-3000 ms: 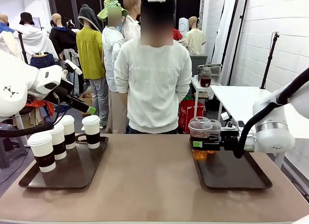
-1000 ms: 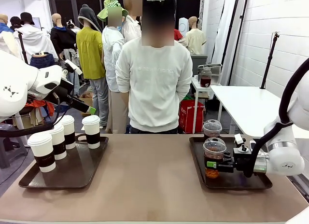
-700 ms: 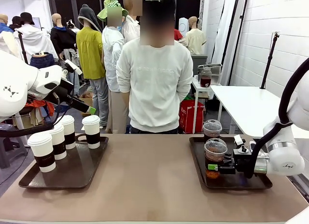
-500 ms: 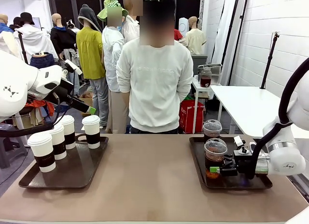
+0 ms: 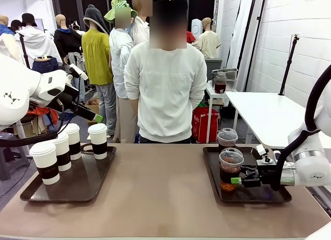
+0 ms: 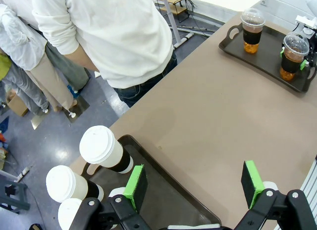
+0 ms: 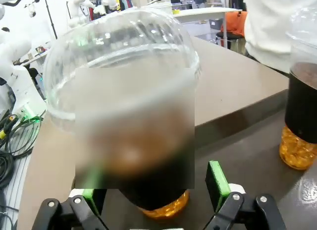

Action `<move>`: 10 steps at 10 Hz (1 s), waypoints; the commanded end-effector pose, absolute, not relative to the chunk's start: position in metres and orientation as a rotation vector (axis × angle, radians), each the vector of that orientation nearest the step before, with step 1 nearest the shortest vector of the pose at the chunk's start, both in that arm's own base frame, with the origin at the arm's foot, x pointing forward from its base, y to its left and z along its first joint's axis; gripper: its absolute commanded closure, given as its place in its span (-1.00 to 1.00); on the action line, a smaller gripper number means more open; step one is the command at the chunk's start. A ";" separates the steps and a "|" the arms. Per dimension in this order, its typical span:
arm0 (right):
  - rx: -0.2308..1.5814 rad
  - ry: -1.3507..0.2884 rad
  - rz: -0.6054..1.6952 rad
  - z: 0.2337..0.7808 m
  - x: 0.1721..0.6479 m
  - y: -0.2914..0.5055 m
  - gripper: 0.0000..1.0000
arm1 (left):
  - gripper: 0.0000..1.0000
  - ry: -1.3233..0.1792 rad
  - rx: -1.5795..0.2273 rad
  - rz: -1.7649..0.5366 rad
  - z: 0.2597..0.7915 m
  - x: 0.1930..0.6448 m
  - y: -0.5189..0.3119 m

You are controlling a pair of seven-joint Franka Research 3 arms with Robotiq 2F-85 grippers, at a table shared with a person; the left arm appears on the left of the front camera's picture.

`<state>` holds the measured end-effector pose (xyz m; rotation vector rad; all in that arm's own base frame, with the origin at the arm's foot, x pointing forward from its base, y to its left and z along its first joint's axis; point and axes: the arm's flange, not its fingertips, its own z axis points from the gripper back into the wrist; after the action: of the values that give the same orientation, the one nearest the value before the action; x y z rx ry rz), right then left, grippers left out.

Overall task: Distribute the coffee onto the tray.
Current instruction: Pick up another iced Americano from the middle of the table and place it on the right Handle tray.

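On the left, the left gripper [image 6: 193, 188] is hanging above the left tray [image 5: 83, 185] with its jaws spread wide and nothing between them. Just below and ahead of its fingers, four paper cups [image 5: 98, 140] are standing in a loose cluster on that tray, probably parked there as stock waiting to be spread out. Below the gripper the near part of the tray is lying bare, giving room to come down without brushing a lid. Beyond the gripper the table [image 5: 160, 193] is stretching open toward the far tray, and a person [image 5: 165, 90] is standing at the far edge with no hands over the table.

On the right, the right gripper [image 5: 239, 179] is sitting low over the right tray [image 5: 253, 194], its jaws open and straddling an iced cup [image 5: 230, 170], which is resting upright on the tray. The pads [image 7: 216, 178] are flanking the cup's base without visibly pressing it, so the cup appears to be set down and let go. A second iced cup [image 5: 227, 138] is standing past the gripper at the tray's far end, apart from the first. The room behind the gripper looks clear for a straight pull-back; the tray's raised rim is lying back under the wrist, so a level retreat seems safest.
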<state>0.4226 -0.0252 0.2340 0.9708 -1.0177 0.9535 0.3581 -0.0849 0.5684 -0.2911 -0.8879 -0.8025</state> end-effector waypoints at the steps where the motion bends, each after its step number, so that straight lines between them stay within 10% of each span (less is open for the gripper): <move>1: 0.957 -0.981 0.936 0.241 0.415 -0.036 -1.00 | -1.00 -0.880 -0.297 -0.804 0.568 0.357 -0.084; 10: 0.963 -0.983 0.946 0.240 0.417 -0.041 -1.00 | -1.00 -0.880 -0.297 -0.804 0.568 0.357 -0.084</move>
<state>0.4167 -0.0423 0.2411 0.9614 -0.9720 0.9558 0.3581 -0.0849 0.5684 -0.2911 -0.8879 -0.8025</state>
